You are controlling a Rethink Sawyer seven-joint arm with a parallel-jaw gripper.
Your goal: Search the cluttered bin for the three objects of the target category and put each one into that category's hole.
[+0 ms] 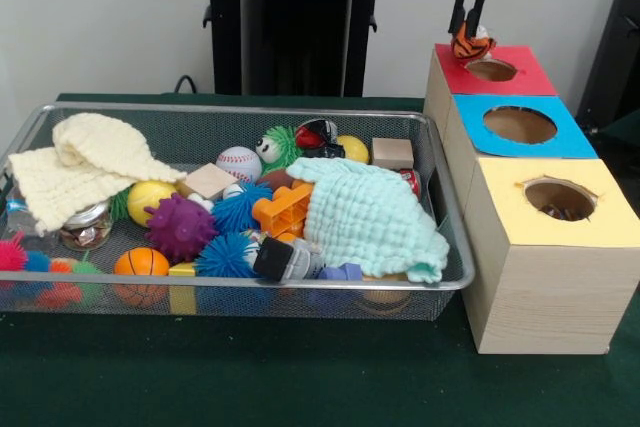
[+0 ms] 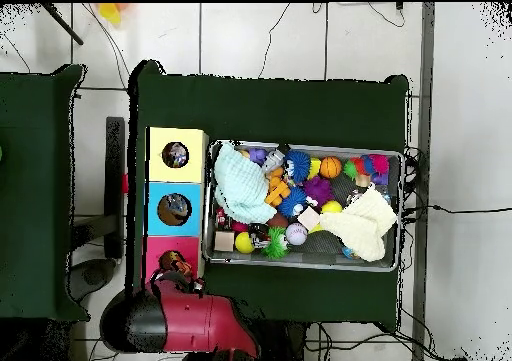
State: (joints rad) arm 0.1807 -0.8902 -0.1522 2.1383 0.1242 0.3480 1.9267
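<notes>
My gripper (image 1: 470, 39) hangs over the far, red-topped box (image 1: 520, 77), shut on a small orange and black striped toy (image 1: 470, 46) right at the rim of the red hole (image 1: 491, 70). From above, the arm's red body covers only one edge of that box (image 2: 158, 249) and the toy (image 2: 176, 267) shows beside the hole. The blue-topped box (image 1: 519, 125) and the yellow-topped box (image 1: 555, 199) stand in a row nearer the camera, each with a round hole. The wire mesh bin (image 1: 230, 292) holds balls, spiky toys, blocks and two cloths.
In the bin lie a cream cloth (image 1: 85, 162), a mint cloth (image 1: 372, 217), a baseball (image 1: 238, 163), a small basketball (image 1: 141, 263), a purple spiky ball (image 1: 181, 227), an orange plastic block (image 1: 284, 209) and a wooden cube (image 1: 392, 153). A black stand (image 1: 292, 32) rises behind.
</notes>
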